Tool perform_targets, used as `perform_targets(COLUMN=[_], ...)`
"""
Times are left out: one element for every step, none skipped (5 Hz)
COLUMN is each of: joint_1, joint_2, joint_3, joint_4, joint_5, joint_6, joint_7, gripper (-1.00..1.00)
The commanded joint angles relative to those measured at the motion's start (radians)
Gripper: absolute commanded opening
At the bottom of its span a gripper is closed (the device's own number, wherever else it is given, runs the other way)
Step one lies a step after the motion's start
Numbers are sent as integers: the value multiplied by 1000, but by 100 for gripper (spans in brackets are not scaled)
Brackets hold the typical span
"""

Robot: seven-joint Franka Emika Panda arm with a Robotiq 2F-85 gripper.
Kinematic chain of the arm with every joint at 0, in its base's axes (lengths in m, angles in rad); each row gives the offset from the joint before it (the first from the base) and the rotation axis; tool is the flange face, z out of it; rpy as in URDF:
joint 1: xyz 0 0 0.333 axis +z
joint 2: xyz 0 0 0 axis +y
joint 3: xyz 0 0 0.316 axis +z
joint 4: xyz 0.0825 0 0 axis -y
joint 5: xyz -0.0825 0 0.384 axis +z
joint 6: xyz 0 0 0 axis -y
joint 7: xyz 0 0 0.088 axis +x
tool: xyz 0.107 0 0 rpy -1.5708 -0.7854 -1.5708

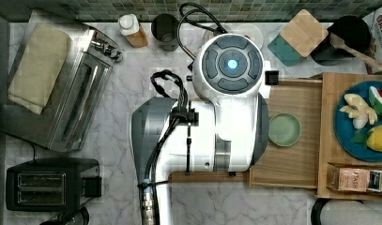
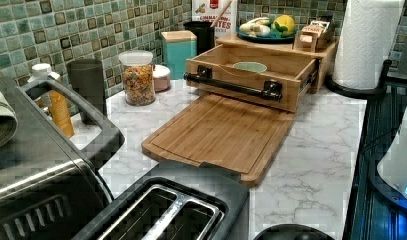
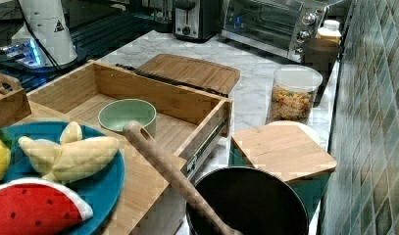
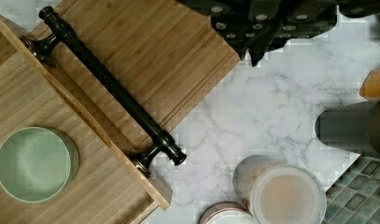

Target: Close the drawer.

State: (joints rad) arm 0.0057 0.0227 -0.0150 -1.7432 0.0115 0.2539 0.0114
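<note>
Gripper (image 4: 267, 25): mine, dark, above the bamboo cutting board (image 4: 145, 51) and marble table (image 4: 253, 116); whether my fingers are parted or together, I cannot tell. Drawer (image 2: 251, 75): pulled fully out from under the wooden top (image 2: 271, 45), black bar handle (image 4: 108, 86) over the board's edge. Contents: one pale green bowl (image 4: 33, 164).

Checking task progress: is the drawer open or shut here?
Open: the drawer is pulled out, its inside and the green bowl exposed.
</note>
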Motion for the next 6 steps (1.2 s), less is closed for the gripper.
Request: perform_targets(joint_1=[0,1,1,6,21,37], joint_2=[0,-12,3,-28,-43,-7], joint_3=[0,3,7,14,26,36], joint_4=[1,-42,-46,-155,-256,-287], joint_5=[0,-6,-8,-9,-57,-112], joint_6=[0,31,23,144,264,286], joint_7=[0,-81,-249,-407,-514,-564], gripper=[-100,-100,-100,-100,-100,-100])
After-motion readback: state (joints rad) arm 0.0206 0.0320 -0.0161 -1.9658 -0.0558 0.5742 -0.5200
